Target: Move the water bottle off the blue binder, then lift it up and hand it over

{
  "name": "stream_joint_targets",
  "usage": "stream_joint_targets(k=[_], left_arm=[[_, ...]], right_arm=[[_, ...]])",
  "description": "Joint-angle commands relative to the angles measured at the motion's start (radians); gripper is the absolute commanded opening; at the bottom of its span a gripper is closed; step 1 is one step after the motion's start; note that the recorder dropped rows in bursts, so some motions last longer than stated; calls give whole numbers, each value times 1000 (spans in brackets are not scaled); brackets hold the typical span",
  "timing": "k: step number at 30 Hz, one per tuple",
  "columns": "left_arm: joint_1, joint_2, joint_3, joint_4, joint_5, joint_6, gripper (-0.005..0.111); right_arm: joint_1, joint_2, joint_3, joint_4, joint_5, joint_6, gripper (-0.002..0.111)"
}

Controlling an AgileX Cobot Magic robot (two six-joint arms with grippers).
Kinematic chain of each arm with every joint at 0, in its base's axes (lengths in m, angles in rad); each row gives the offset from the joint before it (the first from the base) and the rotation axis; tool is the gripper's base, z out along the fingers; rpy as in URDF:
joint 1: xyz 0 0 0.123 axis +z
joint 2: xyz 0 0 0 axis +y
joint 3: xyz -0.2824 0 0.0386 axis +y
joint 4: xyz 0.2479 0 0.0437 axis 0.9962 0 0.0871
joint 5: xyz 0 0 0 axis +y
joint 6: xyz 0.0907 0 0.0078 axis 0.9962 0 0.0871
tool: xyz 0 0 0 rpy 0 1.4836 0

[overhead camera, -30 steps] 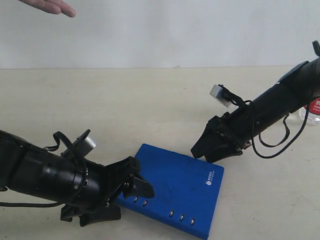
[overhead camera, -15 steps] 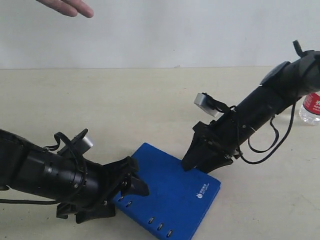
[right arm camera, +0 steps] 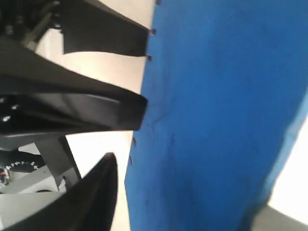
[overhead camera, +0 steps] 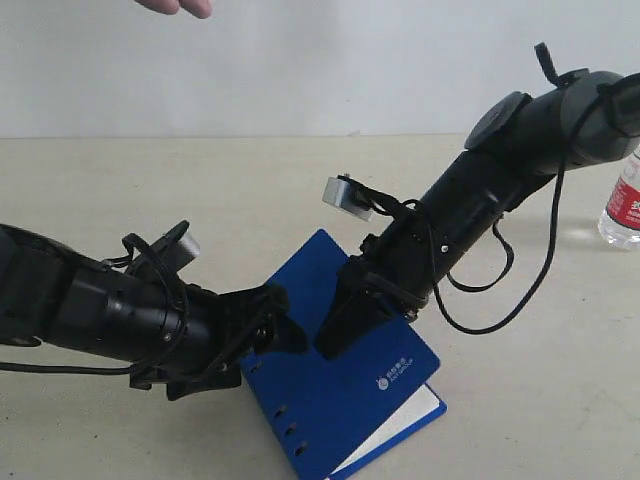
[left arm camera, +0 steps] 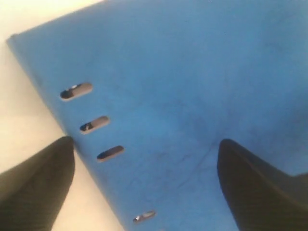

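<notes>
Water bottle (overhead camera: 622, 205): count 1. Stands upright on the table (overhead camera: 200, 200) at the right edge of the exterior view, partly cut off by the frame. It is off the binder, well apart from it, and neither gripper touches it.
Blue binder (overhead camera: 340, 390): count 1. Lies on the table between the 2 arms, with 1 corner pointing to the back.
Slots (left arm camera: 94, 124): 4 visible along the spine edge in the left wrist view, at least 4 in the exterior view.
Logo (overhead camera: 388, 375): count 1, white, on the cover.
White pages (overhead camera: 405, 425): a strip shows under the cover at the lower right edge.
Left gripper (left arm camera: 147, 143): count 1. Its 2 fingers (left arm camera: 260, 187) are spread wide, 1 over the cover and 1 over the table, with the spine edge between them.
Right gripper (overhead camera: 335, 335): count 1. The tip is down on the cover, just beside the left gripper. Its fingers (right arm camera: 72, 113) are partly spread.
Human hand (overhead camera: 178, 6): count 1, at the top edge of the exterior view, only fingertips visible.
</notes>
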State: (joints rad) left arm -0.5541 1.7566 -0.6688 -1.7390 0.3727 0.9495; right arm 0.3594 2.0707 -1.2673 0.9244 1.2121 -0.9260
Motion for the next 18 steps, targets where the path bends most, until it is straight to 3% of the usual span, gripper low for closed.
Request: stream_joint_targets(k=[1,3,4,10,15,18], left_arm=[[-2,-3,-6,-5,-13,15,76],[-2,-3,-6,-5,-57,15,76],[-2,-3,-6,-5,-80,15,76],[11,-5,-6,-5,-181,6,76],[21,-5,-10,-5,-135,68,76],[21,-5,-29,-5,-130,129,76]], right_arm=[[0,-14,-1,18,9,-68,21],[0,-14,-1,-2,0,-75,1],[0,-14,-1,-8,-10,-75,0],[-30,-14,-1,-150,-51,-106,0],[-124,-28,3,33,9,-192,0],[-140,-65,3,-3,9,-198,0]])
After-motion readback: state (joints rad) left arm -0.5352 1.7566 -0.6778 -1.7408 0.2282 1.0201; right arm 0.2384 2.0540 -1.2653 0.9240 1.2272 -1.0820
